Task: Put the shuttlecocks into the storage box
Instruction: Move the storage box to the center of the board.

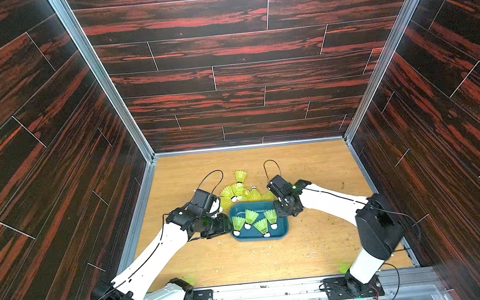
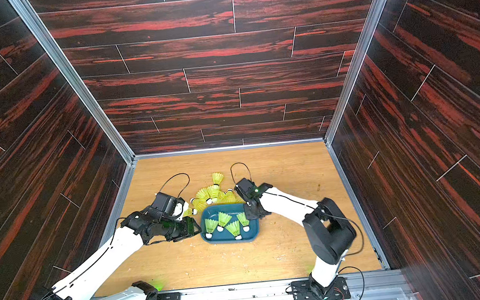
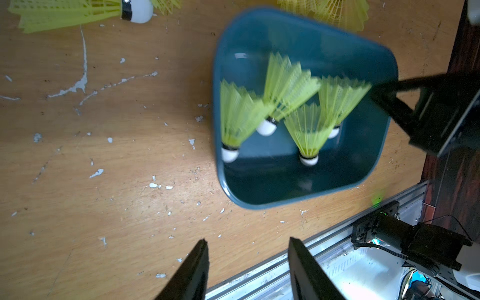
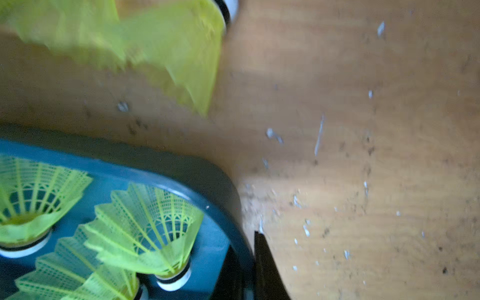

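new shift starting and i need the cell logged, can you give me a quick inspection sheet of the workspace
surface: wooden table, scuffed, level.
job's things: four shuttlecocks lie inside the teal storage box; a loose pile of more sits on the table just behind it.
clutter: white flecks scattered on the wood; nothing else seen.
grippers: left pincer open and empty, beside the box; right pincer shut at the box's rim, and whether it pinches the rim is unclear.
cables: one black cable loop arches over each wrist.
surroundings: dark red wood-grain walls on three sides; metal rail at the arm bases.
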You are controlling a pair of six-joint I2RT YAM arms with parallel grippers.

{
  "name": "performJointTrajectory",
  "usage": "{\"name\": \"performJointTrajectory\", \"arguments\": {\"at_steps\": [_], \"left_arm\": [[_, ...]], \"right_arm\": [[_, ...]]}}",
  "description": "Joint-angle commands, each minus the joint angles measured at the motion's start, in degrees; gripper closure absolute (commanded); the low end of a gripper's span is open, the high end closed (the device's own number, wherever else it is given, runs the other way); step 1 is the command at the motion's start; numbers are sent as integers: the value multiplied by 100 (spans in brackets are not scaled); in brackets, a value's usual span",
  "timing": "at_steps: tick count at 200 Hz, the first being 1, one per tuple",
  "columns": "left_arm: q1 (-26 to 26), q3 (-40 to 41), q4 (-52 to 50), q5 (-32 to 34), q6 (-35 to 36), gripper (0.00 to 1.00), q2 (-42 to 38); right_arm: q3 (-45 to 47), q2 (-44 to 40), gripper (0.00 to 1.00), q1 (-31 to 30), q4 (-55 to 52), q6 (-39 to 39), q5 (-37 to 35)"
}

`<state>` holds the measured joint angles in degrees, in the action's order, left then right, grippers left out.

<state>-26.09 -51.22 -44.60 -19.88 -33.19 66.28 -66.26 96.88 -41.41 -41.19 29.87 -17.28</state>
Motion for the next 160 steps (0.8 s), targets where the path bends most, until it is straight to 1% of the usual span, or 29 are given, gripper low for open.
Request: {"name": "performJointTrajectory", "arguments": {"at_steps": [1, 27, 51, 95, 123, 160], "left_arm": [[34, -173, -121, 113, 59, 47, -10], [47, -215, -111, 124, -10, 47, -18], [75, -230, -35, 173, -166, 47, -10], [103, -247, 309, 401, -587, 47, 15], [115, -429, 373, 496, -730, 47, 170], [147, -669, 475, 713, -907, 44, 395]], "right_arm": [[280, -222, 91, -57, -161, -74, 4], [440, -361, 90, -92, -131, -1, 69], [491, -353, 86, -112, -109, 53, 118], [435, -285, 76, -108, -124, 106, 146], [320, -292, 68, -108, -222, 98, 139], [-60, -462, 55, -109, -534, 98, 91]]}}
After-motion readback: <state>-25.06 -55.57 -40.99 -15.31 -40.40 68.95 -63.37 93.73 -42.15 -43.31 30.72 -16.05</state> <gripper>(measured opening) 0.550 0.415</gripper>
